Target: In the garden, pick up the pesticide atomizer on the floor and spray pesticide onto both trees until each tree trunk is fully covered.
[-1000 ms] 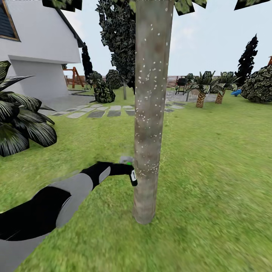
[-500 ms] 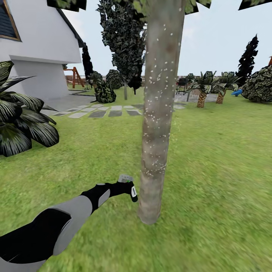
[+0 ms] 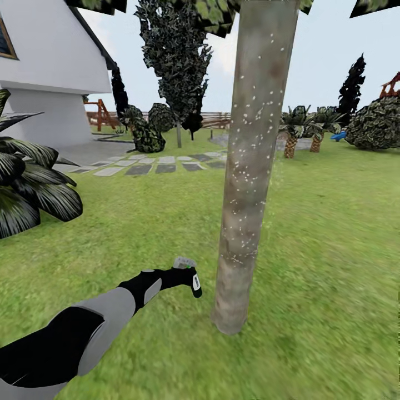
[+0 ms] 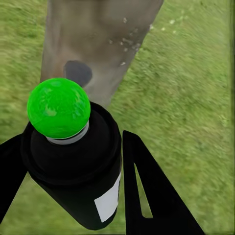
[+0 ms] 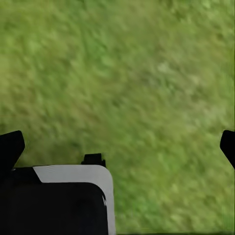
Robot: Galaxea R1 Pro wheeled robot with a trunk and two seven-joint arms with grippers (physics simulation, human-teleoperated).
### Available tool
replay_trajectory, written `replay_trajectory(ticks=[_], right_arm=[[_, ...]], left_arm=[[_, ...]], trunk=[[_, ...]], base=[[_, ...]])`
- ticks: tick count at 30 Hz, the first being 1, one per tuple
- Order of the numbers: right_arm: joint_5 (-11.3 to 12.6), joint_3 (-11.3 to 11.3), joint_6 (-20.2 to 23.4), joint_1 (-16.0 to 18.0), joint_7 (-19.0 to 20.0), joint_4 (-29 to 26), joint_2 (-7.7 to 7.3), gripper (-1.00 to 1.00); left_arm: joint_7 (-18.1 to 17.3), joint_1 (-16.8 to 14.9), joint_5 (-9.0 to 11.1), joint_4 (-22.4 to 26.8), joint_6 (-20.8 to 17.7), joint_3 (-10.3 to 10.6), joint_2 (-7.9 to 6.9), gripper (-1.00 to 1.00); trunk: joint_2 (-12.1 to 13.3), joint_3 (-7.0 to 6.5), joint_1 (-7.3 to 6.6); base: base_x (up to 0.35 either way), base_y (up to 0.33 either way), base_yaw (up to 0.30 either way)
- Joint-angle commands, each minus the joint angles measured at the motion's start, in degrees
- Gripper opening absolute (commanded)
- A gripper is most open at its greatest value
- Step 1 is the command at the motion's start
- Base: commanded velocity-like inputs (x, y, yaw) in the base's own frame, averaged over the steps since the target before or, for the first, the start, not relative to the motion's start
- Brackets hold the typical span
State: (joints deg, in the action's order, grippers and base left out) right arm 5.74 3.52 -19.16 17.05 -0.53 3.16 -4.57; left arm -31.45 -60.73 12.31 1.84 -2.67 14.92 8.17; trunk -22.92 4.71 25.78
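Grass [image 3: 333, 250] covers the garden, with a white house [image 3: 50, 61] far left, stepping stones [image 3: 150, 164] behind, and a fence [image 3: 214, 119] at the far end. Near the middle stands the trunk [image 3: 250, 166], mottled grey-brown, with white specks of pesticide [image 3: 244, 172] dotted over its upper and middle part; the low part near the ground looks almost bare. The left pincer [image 3: 191, 278] is low and just left of the trunk, closed on the atomizer [image 3: 195, 282], whose green dot [image 4: 58, 107] shows clearly in the left wrist view, with the bark [image 4: 98, 44] close behind it. The nozzle seems to point past the left edge of the trunk more than at its centre, so a risk is that the mist goes onto the grass and the base gets no cover. I cannot tell how well the far side of the trunk is covered, and it may be missed if the robot does not go around. The atomizer is small and sits between thin fingers [image 4: 147, 191]; a bump against the bark could turn it or push it out. The right pincer [image 5: 117, 147] hangs over grass with its tips wide apart and nothing between them. A second tree is not yet treated as far as I can judge, so the task seems not more than half done.
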Motion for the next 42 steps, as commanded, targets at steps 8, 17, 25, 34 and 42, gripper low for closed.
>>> replay_trajectory(ticks=[8, 17, 25, 34, 42], right_arm=[[-0.02, 0.0, 0.0, 0.0, 0.0, 0.0, 0.0, 1.0], [0.0, 0.0, 0.09, 0.0, 0.09, 0.0, 0.0, 1.0], [-0.02, 0.0, 0.09, 0.0, 0.09, 0.0, 0.0, 1.0], [0.01, 0.0, 0.09, 0.0, 0.09, 0.0, 0.0, 1.0], [0.01, 0.0, 0.09, 0.0, 0.09, 0.0, 0.0, 1.0]], left_arm=[[-0.01, 0.0, 0.0, 0.01, -0.06, -0.07, 0.0, -1.0], [-0.01, 0.0, -0.01, 0.01, -0.06, -0.07, 0.0, -1.0], [-0.01, 0.0, -0.01, 0.01, -0.06, -0.07, 0.0, -1.0], [-0.01, 0.0, -0.01, 0.01, -0.06, -0.07, 0.0, -1.0], [-0.01, 0.0, -0.01, 0.01, -0.06, -0.07, 0.0, -1.0]], trunk=[[0.0, -0.34, 0.0], [0.0, -0.15, 0.0], [0.0, 0.32, 0.0], [0.0, 0.71, 0.0], [0.0, 0.98, 0.0]], base=[[0.005, 0.35, -0.271], [0.034, 0.35, -0.262], [0.198, 0.331, -0.245], [0.157, 0.332, -0.266], [0.004, 0.35, -0.279]])
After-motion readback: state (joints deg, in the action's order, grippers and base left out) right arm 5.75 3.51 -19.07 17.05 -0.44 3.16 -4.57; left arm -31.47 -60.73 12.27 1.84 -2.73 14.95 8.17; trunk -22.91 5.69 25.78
